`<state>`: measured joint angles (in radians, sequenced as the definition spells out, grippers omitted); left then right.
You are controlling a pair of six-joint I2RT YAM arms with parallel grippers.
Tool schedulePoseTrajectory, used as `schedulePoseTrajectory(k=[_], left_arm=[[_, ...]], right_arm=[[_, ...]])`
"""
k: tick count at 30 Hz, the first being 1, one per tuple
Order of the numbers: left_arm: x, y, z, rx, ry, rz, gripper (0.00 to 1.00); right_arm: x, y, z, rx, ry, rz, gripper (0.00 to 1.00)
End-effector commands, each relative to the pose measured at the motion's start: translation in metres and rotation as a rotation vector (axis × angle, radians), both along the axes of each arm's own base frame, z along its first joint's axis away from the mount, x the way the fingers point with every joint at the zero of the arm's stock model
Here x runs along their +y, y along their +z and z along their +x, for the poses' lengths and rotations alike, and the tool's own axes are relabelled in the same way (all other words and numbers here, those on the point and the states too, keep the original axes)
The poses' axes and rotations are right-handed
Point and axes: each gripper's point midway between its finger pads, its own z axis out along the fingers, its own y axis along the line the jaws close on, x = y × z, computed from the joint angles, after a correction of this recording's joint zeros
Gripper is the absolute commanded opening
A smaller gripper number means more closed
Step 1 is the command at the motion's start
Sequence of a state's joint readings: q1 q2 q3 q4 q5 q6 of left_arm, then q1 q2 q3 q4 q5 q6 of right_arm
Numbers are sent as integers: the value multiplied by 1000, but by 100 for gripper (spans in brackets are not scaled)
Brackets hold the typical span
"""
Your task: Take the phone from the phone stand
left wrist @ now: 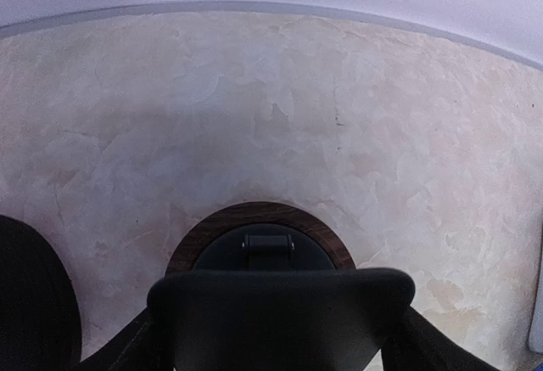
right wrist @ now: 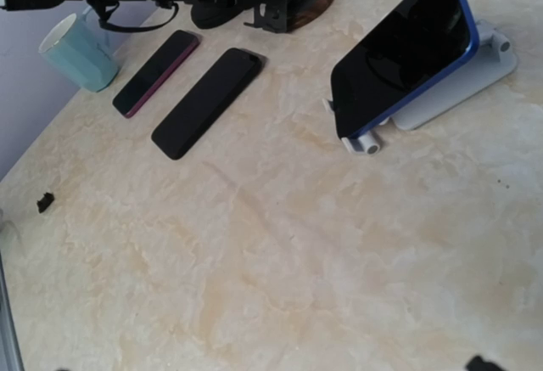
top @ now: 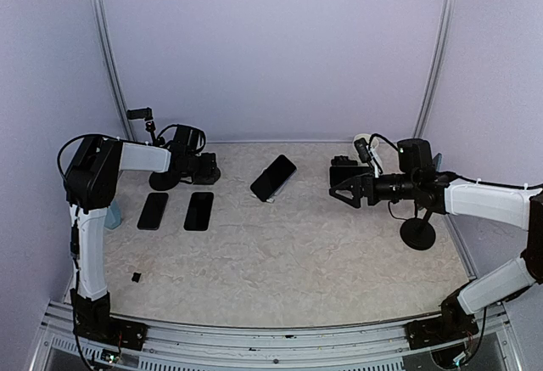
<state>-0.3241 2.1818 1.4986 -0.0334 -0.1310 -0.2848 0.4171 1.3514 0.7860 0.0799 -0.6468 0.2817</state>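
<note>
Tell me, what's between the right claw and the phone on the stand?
Nothing, just bare table between the right claw and the phone; the top view shows it.

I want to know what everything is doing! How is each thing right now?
Blue phone: leaning on the stand, screen dark.
Black phone: lying flat, screen dark.
Red phone: lying flat, screen dark.
Cup: upright.
Right gripper: open, empty.
Left gripper: open.
</note>
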Motion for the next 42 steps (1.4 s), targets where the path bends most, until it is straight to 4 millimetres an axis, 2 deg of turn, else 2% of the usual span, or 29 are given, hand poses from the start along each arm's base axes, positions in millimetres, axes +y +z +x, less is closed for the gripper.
schedulePoseTrajectory(k=[1, 5, 13, 16, 20, 24, 29, 32, 37, 40, 42], left_arm=[[-2, 17, 6, -43, -14, -13, 88], [-3, 38, 2, -77, -19, -20, 99], [-4, 108, -10, -191, -7, 8, 99], [-7, 128, -17, -220, -10, 20, 99], [-16, 151, -33, -261, -38, 23, 99], [-41, 165, -54, -308, -172, 7, 99], [-84, 170, -86, -376, -395, 24, 99], [-109, 163, -99, -382, -510, 13, 99], [-143, 138, -106, -336, -628, 33, 99], [-163, 115, -105, -292, -653, 88, 99], [-174, 107, -100, -274, -654, 114, 99]], right_arm=[[5, 11, 2, -33, 12, 11, 100], [5, 13, 1, -36, 15, 17, 100], [4, 19, -4, -46, 19, 30, 100], [3, 23, -5, -54, 19, 32, 100], [2, 26, -7, -61, 19, 28, 100], [0, 28, -9, -68, 14, 28, 100], [-1, 28, -11, -68, 10, 27, 100], [-1, 26, -11, -64, 13, 29, 100], [-1, 25, -12, -63, 12, 25, 100], [-2, 24, -12, -64, 10, 22, 100], [-2, 23, -12, -63, 9, 20, 100]])
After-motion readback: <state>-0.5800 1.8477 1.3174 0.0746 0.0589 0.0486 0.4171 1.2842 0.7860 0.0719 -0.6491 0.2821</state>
